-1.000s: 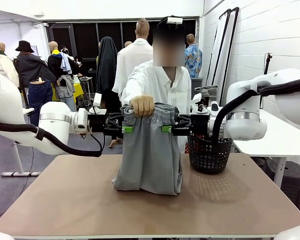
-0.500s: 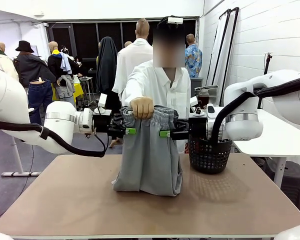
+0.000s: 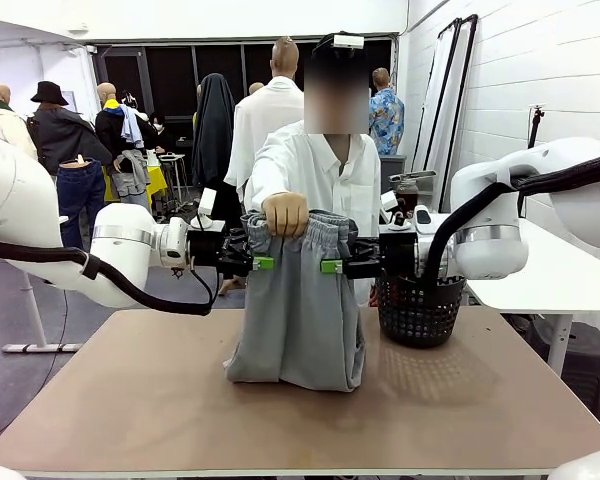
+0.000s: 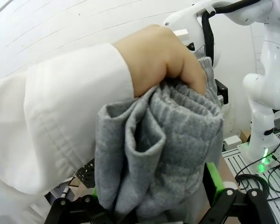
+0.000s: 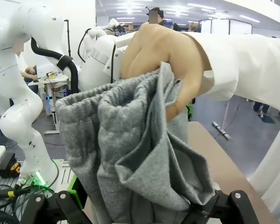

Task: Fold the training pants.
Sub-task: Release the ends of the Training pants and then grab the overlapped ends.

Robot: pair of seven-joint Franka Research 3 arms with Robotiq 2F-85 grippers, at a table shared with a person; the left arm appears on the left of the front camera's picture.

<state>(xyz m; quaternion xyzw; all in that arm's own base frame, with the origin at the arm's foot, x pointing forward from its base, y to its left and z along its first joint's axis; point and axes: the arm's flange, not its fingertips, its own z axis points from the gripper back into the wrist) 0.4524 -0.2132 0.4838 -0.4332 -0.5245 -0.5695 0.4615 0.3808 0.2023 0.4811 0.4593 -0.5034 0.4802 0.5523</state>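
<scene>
The light grey training pants (image 3: 300,310) hang upright from a person's hand (image 3: 285,212), which bunches the elastic waistband; their lower end rests crumpled on the table. My left gripper (image 3: 263,263) sits at the waistband's left side and my right gripper (image 3: 330,266) at its right side, just below the hand. In the left wrist view the gathered waistband (image 4: 177,140) lies between the spread green-padded fingers (image 4: 214,179) of the open left gripper (image 4: 154,200). In the right wrist view the fabric (image 5: 130,154) likewise fills the gap of the open right gripper (image 5: 149,205).
A black mesh basket (image 3: 420,310) stands at the table's far right, close behind my right arm. The brown table (image 3: 150,400) has free room to the left and in front of the pants. The person in a white shirt (image 3: 320,165) stands at the far edge.
Both grippers have closed in a little on the waistband from either side and dropped slightly. The person's hand and the pants have stayed put.
</scene>
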